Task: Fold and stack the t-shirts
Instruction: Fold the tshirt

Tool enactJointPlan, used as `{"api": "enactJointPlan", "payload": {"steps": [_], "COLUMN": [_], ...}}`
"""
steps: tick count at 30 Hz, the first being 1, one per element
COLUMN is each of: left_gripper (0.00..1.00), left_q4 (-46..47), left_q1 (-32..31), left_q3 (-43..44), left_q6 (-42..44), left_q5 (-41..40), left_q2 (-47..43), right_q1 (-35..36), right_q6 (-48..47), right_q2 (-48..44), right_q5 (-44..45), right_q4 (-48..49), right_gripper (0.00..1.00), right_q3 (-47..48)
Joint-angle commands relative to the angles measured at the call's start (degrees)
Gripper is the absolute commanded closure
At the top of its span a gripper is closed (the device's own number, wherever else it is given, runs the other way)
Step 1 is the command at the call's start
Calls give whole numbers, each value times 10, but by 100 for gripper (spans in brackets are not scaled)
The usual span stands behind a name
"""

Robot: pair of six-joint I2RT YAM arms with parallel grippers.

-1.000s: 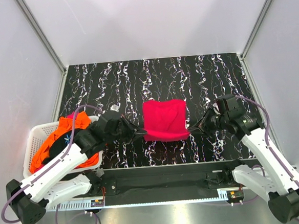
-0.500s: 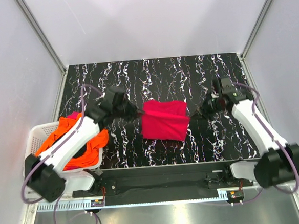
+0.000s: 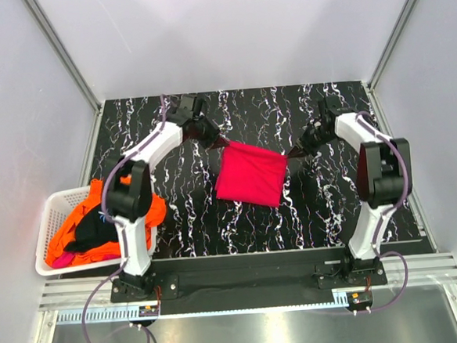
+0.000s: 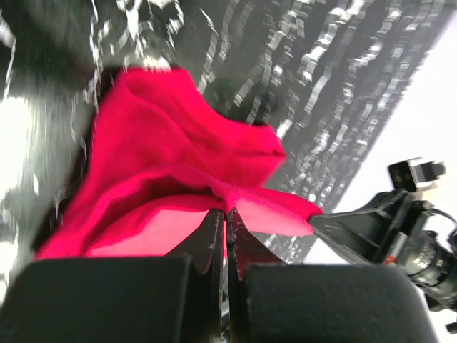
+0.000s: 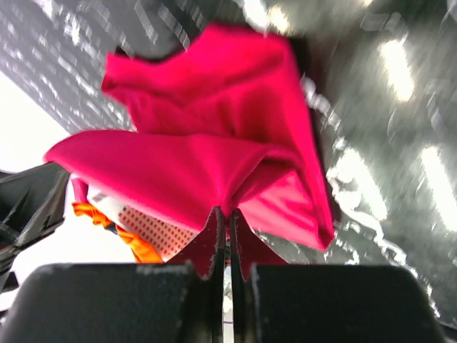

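The magenta-red t-shirt (image 3: 250, 175) hangs between my two grippers above the middle of the table, folded over. My left gripper (image 3: 221, 140) is shut on its far left corner; the cloth (image 4: 178, 179) shows pinched between the closed jaws. My right gripper (image 3: 294, 153) is shut on its far right corner; the cloth (image 5: 214, 143) is pinched there too. Orange, black and pink shirts (image 3: 87, 224) lie heaped in the basket at the left; an orange one (image 5: 136, 243) also shows in the right wrist view.
The white slatted basket (image 3: 52, 207) stands at the table's left near corner. The black marbled table (image 3: 325, 204) is walled by white panels at the back and both sides. Both arms reach far out over the table.
Both grippers moved away from me toward the back of the table, carrying the red shirt's corners with them. The shirt was lowered and now hangs tilted between them.
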Motion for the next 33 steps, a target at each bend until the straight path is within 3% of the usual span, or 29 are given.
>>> {"api": "enactJointPlan", "payload": {"steps": [1, 7, 10, 12, 13, 14, 15, 18, 20, 21, 23, 26, 29, 33], "left_gripper": [100, 98, 91, 80, 78, 75, 67, 62, 60, 59, 59, 52, 51, 48], "left_q4": [-9, -8, -17, -37, -51, -63, -77, -104, -102, -99, -67, -32, -27, -24], "left_q1": [18, 29, 32, 34, 34, 34, 33, 31, 27, 23, 9, -9, -14, -16], "left_q3": [61, 107, 142, 178, 186, 195, 210, 195, 174, 155, 112, 63, 37, 43], "left_q6": [38, 39, 56, 84, 98, 113, 141, 198, 217, 223, 238, 272, 308, 330], "left_q5": [44, 41, 44, 30, 21, 8, -24, -93, -100, -89, -56, -12, 10, 18], "left_q2": [53, 116, 152, 164, 166, 165, 162, 120, 76, 64, 38, 19, 24, 50], "right_q1": [-23, -32, -32, -49, -51, -52, -55, -59, -59, -59, -56, -48, -47, -47], "right_q6": [-28, -41, -42, -52, -59, -68, -93, -167, -201, -210, -215, -206, -197, -205], "right_q2": [47, 126, 152, 161, 171, 174, 174, 160, 151, 138, 125, 87, 58, 55], "right_q5": [-13, -41, -41, -41, -42, -40, -25, 54, 80, 84, 55, -5, -64, -80], "right_q4": [9, 9, 9, 10, 8, 9, 6, -16, -52, -54, -47, 9, 59, 97], "right_gripper": [100, 100, 96, 92, 88, 77, 72, 54, 47, 38, 36, 36, 34, 33], "right_q3": [54, 122, 142, 148, 153, 156, 157, 180, 213, 215, 205, 146, 78, 32]}}
